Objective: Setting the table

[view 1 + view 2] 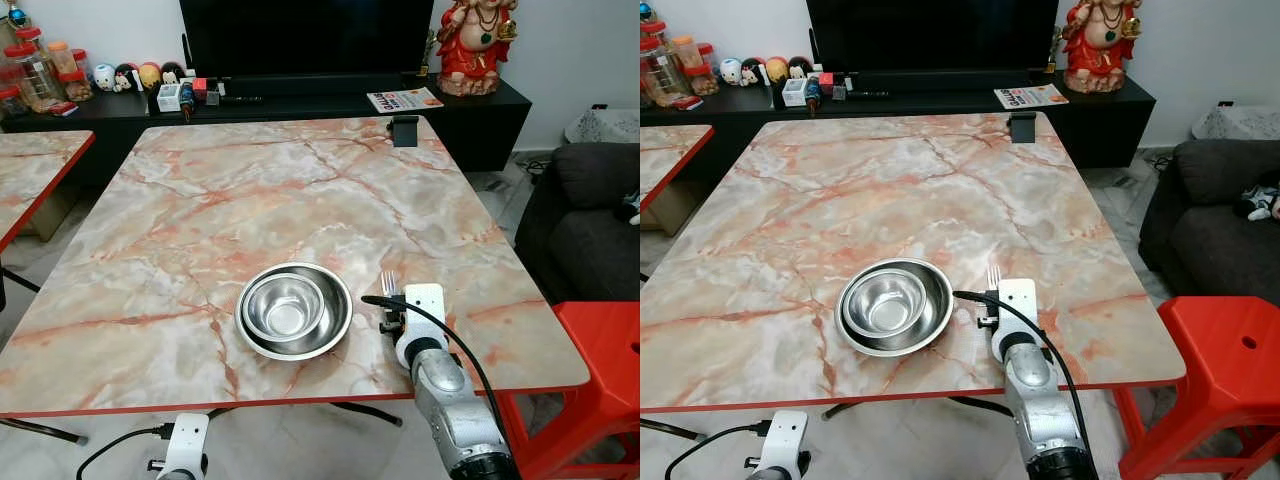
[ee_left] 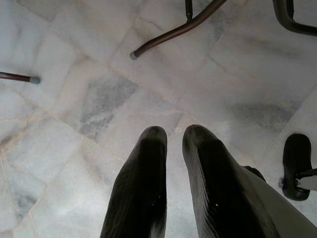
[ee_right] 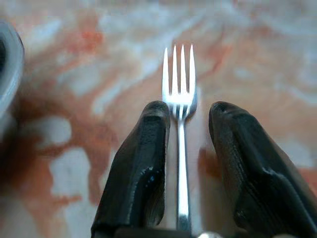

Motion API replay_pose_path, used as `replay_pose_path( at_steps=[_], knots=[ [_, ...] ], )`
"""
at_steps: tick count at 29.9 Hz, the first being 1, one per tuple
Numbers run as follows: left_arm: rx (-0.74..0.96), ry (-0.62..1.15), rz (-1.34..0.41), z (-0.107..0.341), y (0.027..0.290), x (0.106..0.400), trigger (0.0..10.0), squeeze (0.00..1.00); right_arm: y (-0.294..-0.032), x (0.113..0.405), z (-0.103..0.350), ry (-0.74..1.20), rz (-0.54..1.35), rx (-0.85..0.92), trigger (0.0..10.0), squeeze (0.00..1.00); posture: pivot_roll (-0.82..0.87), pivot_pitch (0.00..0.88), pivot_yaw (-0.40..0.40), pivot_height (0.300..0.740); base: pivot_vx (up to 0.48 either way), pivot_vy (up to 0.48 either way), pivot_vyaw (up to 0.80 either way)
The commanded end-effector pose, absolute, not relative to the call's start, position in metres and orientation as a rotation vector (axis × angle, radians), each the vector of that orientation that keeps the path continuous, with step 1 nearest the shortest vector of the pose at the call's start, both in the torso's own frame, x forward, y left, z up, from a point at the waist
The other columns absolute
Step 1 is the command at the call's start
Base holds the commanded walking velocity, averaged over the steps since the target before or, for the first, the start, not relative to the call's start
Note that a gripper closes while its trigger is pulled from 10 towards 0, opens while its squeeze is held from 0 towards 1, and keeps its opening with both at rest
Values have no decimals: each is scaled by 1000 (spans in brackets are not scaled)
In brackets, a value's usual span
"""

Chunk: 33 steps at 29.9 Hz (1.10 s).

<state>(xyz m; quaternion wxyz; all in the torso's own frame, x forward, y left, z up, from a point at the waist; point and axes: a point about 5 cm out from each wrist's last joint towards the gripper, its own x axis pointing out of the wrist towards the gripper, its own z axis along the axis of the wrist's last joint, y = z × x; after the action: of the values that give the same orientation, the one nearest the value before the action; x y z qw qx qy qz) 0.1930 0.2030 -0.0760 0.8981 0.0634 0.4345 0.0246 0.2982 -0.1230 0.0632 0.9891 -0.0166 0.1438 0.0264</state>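
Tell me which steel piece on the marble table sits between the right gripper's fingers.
The fork, tines pointing away, lying on the table between the right gripper's open fingers. The nested steel bowls sit apart, to its left.

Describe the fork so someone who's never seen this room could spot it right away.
Find the big marble-patterned table with the red edge, then the steel bowl nested in a steel plate near its front. Just right of them lies the fork, tines pointing away from the robot, between the open fingers of the right gripper. It is the slim, flat piece among round dishes.
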Motion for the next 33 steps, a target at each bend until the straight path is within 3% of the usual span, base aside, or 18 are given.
replay_pose_path(
  at_steps=[1,13,23,33],
  knots=[
    [134,902,42,-75,203,194,10000,0,-123,302,81,173,48,-23,10000,0,-30,0,18,740,0,0,0],
    [116,866,48,-72,200,202,10000,0,-135,305,114,-103,1,-37,10000,0,-33,0,22,740,0,0,0],
    [93,875,60,-73,200,199,10000,0,-144,306,112,-122,-4,-47,10000,0,-36,0,18,740,0,0,0],
    [103,882,45,-75,197,197,10000,0,-149,308,109,-111,-16,-61,10000,0,-43,0,19,740,0,322,0]
  ],
)
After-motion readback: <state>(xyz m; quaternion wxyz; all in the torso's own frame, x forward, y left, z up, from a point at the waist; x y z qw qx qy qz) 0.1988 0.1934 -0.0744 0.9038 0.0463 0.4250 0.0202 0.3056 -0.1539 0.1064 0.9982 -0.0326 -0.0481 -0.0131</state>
